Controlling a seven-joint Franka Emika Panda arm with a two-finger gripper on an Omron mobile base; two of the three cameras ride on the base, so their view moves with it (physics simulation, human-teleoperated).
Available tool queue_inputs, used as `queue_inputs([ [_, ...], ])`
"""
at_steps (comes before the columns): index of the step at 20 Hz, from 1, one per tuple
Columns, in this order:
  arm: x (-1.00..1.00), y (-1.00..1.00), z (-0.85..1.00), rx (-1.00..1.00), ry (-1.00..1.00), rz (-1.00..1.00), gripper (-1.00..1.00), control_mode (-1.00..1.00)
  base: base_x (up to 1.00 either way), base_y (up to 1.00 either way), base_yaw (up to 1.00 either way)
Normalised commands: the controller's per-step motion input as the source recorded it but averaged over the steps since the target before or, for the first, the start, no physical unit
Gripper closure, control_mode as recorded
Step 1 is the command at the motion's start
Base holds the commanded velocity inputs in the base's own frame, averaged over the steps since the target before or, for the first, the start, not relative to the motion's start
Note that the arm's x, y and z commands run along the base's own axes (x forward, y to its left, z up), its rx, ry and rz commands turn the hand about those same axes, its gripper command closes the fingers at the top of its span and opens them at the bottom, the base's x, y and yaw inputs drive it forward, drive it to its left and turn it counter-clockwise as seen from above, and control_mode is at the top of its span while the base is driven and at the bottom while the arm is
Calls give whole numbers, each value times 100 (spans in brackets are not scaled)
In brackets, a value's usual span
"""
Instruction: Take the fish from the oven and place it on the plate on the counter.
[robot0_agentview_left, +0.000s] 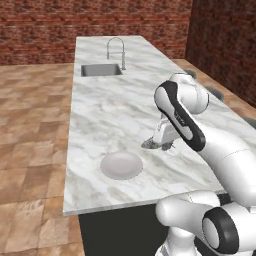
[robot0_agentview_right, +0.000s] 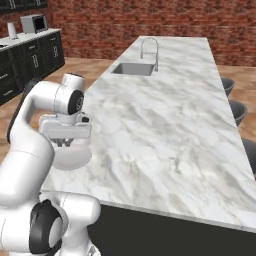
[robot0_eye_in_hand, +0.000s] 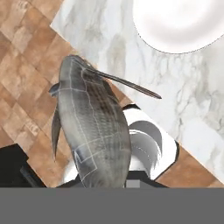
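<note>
One fish (robot0_eye_in_hand: 94, 131) clamped in closed gripper (robot0_agentview_left: 161, 145), mid-frame over counter (robot0_agentview_left: 115, 105), just right of plate (robot0_agentview_left: 121, 165); carried for placing.

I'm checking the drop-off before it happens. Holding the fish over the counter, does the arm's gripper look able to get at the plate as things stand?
Probably yes. The gripper holds the fish above the counter, close beside the plate, which is bare, with nothing between them.

Fish (robot0_eye_in_hand: 94, 131) near plate (robot0_eye_in_hand: 179, 24), above counter (robot0_eye_in_hand: 192, 96)
</note>
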Motion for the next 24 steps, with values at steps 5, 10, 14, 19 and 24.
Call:
queue_inputs([
  [5, 11, 5, -47, -6, 1, 1, 100, -100, 0, 0, 0],
  [10, 12, 1, -83, -1, -8, 0, 100, -100, 0, 0, 0],
  [14, 42, 14, -63, 0, -18, 0, 100, -100, 0, 0, 0],
  [19, 82, 21, -36, 0, -20, 0, 100, -100, 0, 0, 0],
  [24, 100, 29, -21, 0, -10, 0, 100, -100, 0, 0, 0],
])
